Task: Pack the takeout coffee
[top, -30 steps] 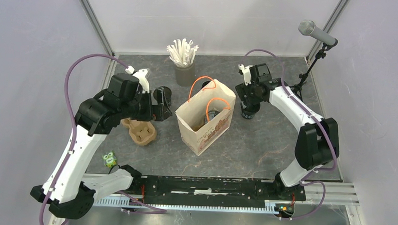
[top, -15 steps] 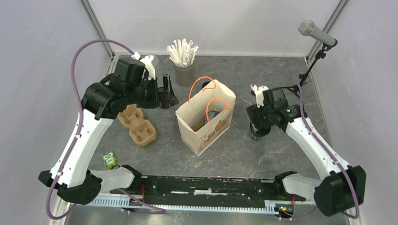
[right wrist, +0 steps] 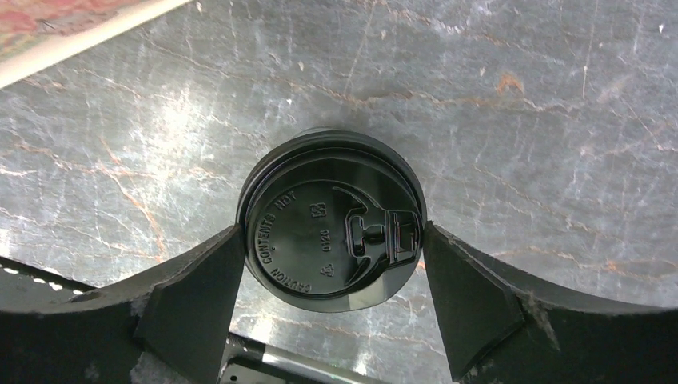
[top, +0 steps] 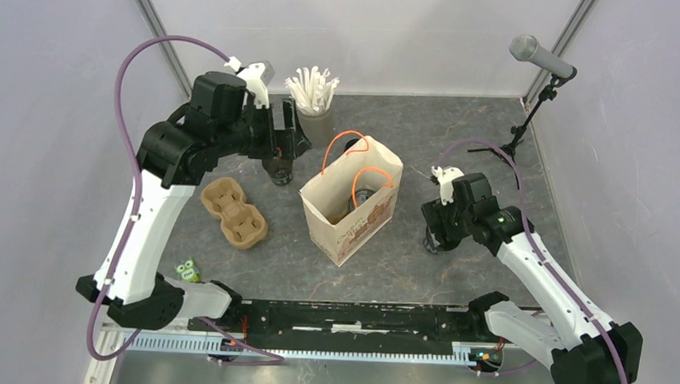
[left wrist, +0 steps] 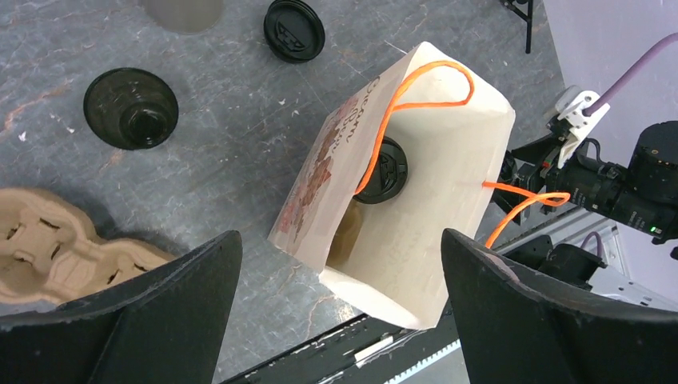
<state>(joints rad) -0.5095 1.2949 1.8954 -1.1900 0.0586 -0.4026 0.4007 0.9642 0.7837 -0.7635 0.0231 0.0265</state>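
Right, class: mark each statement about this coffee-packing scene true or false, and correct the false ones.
1. A lidded cup sits inside the paper bag. True.
2. The left fingers hold a cup. False: they stand wide apart with nothing between them.
3. The right fingers stand on either side of a black cup with its lid on. True.
4. The brown cup carrier has cups in its wells. False: its wells are empty.
5. Every cup in view wears a lid. False: one open cup stands lidless near the carrier.
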